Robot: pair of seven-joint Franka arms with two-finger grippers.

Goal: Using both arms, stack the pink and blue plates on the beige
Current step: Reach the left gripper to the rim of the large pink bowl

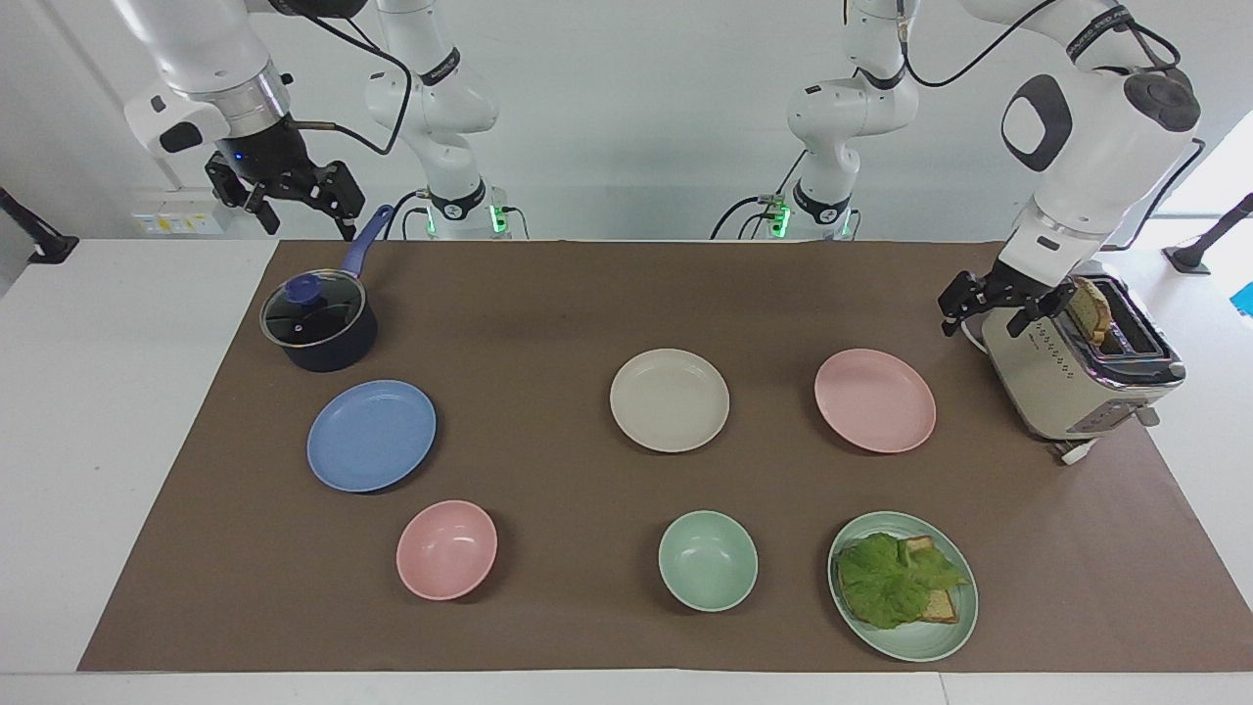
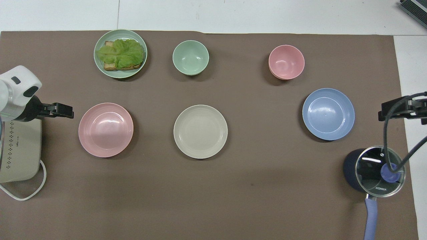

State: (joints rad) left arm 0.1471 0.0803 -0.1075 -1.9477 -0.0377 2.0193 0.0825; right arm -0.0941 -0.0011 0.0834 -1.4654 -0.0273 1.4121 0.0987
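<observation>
The beige plate (image 1: pixel 670 399) (image 2: pixel 200 131) lies mid-mat. Level with it toward the left arm's end lies the pink plate (image 1: pixel 874 400) (image 2: pixel 105 129), and toward the right arm's end the blue plate (image 1: pixel 371 435) (image 2: pixel 328 114). All three lie flat and apart. My left gripper (image 1: pixel 981 325) (image 2: pixel 68 111) hangs open and empty over the mat between the toaster and the pink plate, touching neither. My right gripper (image 1: pixel 308 227) (image 2: pixel 382 112) waits open and empty, high over the mat's edge beside the pot and blue plate.
A cream toaster (image 1: pixel 1067 382) (image 2: pixel 20 150) with bread stands at the left arm's end. A lidded dark pot (image 1: pixel 318 323) (image 2: pixel 375 170) sits nearer the robots than the blue plate. Farther out are a pink bowl (image 1: pixel 446 549), a mint bowl (image 1: pixel 708 560) and a mint plate (image 1: pixel 910 651) with lettuce and bread.
</observation>
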